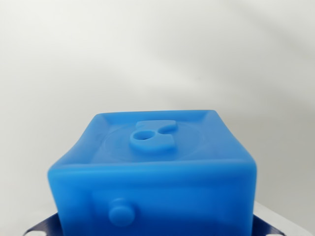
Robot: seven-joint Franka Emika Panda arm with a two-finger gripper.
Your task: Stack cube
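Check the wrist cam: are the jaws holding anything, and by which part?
Cannot be told. The blue cube fills the lower frame close to the camera, with the jaws on either side of its lower part, but whether they grip it is not visible.

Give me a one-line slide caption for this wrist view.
Close-up of a blue cube with raised knobs, against a plain white background.
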